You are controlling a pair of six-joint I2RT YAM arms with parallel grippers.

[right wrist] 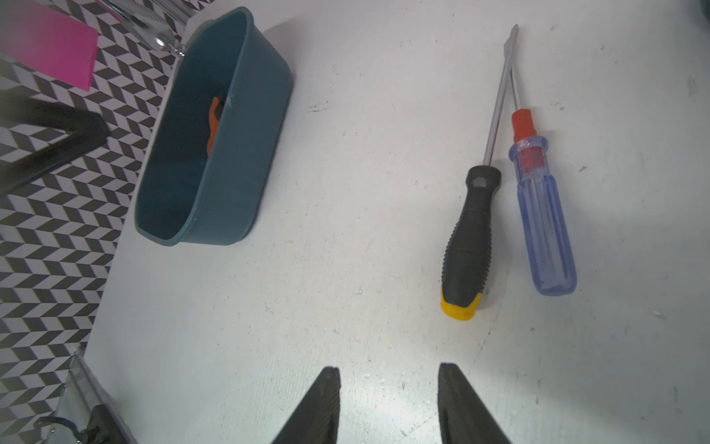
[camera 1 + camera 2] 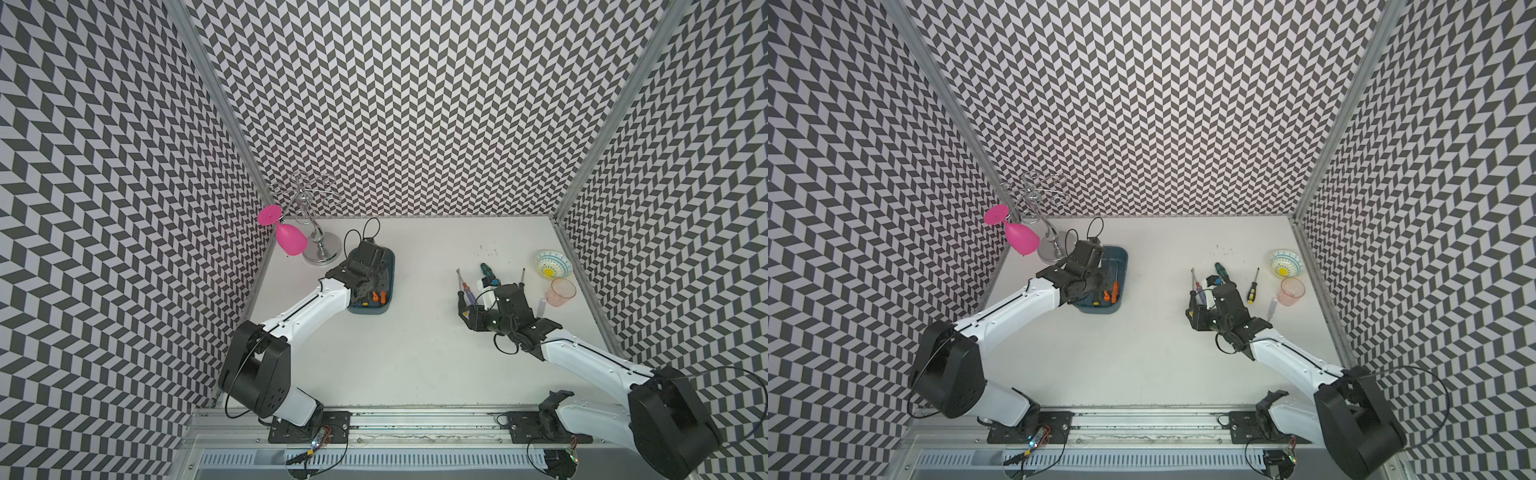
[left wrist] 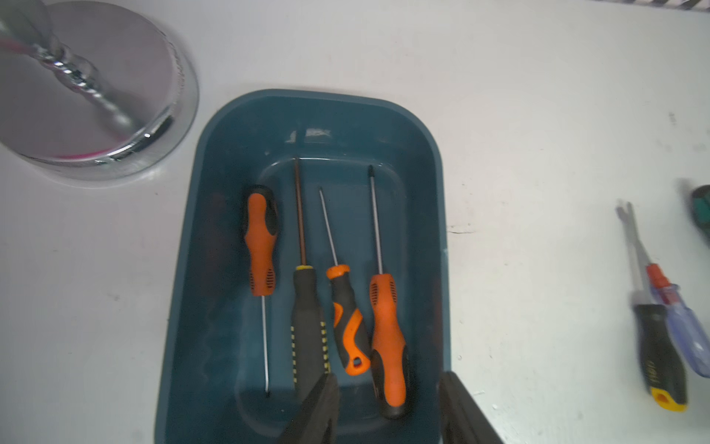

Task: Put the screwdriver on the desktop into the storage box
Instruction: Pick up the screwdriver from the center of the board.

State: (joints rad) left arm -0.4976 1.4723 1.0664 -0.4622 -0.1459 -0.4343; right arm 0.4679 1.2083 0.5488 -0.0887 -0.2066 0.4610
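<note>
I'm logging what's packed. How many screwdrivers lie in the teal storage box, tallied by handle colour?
Orange and black handles: 3
Black and yellow handle: 1
Total in the storage box: 4

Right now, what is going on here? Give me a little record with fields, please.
box: teal, holds four screwdrivers
left claw: open, empty, over the box
right claw: open, empty, above the desktop
on desktop: black-yellow one and blue one side by side, shafts crossing; green one; small one near the bowl
other: pink cup; pink glass hanging on a rack
</note>
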